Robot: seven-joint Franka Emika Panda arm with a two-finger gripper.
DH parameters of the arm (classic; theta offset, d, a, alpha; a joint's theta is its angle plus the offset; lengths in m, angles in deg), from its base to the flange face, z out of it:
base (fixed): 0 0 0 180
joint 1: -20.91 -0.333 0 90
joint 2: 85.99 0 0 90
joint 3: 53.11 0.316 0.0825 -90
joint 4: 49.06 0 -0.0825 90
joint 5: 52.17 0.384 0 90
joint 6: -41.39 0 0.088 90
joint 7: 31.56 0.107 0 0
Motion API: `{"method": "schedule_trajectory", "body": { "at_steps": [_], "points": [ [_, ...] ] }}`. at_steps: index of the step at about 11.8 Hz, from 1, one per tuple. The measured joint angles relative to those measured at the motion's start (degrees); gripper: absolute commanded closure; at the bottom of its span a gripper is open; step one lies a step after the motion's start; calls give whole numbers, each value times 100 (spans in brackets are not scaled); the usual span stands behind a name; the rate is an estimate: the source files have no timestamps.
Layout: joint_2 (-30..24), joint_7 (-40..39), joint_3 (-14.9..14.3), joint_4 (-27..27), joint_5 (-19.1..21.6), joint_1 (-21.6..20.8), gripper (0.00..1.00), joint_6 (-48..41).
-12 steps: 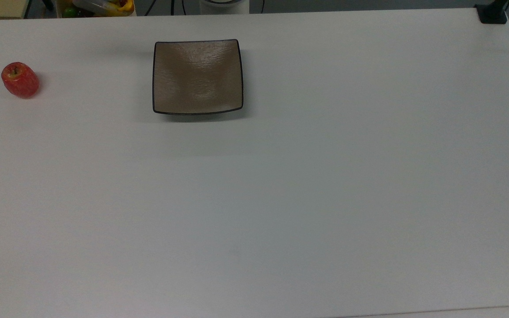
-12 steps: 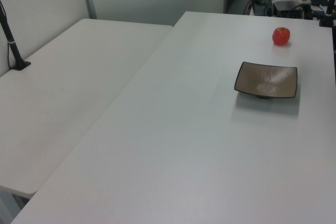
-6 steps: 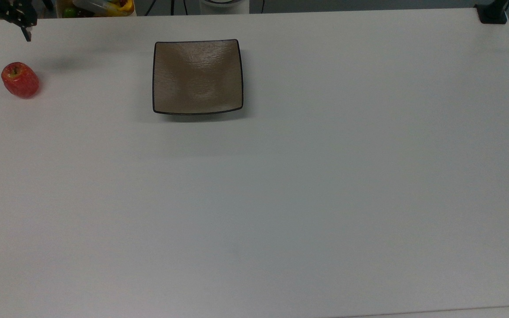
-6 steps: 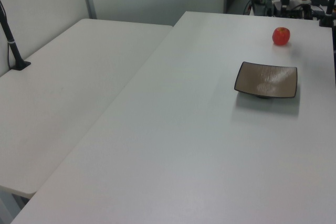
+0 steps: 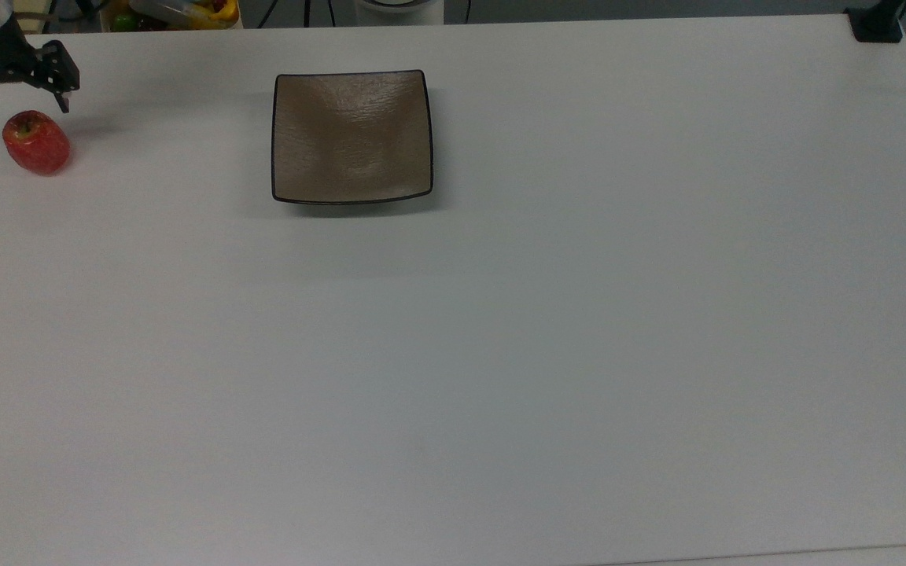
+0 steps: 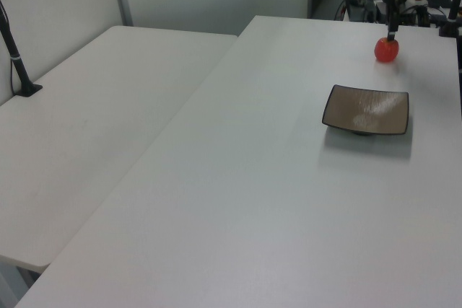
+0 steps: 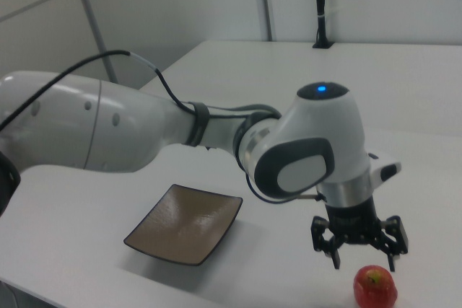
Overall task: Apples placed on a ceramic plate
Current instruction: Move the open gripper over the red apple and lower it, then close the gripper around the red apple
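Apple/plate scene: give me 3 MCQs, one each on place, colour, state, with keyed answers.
1. In the top view, where does the apple sit?
A. On the plate
B. On the table, to the top view's left of the plate
C. In the gripper

2. What colour is the plate's surface?
A. Brown-taupe
B. Blue
C. White

3. What state is the gripper in?
A. Shut on the apple
B. Shut, holding nothing
C. Open, above the apple

Answers: 1 B, it rests on the white table apart from the plate. 2 A, brown with a black rim. 3 C, the right view shows spread fingers above the apple.
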Motion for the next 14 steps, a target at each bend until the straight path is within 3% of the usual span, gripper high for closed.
{"method": "schedule_trajectory", "body": {
  "at_steps": [3, 7, 8, 9, 11, 12, 14],
  "points": [
    [193, -66, -1, 335, -362, 108, 0, 709],
    [422, -93, 1, 461, -387, 121, 0, 1079],
    [488, -98, 8, 481, -387, 115, 7, 1186],
    [543, -100, 23, 489, -387, 109, 28, 1253],
    [583, -126, 46, 489, -388, 106, 86, 1299],
    [581, -154, 48, 487, -388, 106, 98, 1303],
    [574, -185, 48, 484, -388, 105, 98, 1305]
  ]
}}
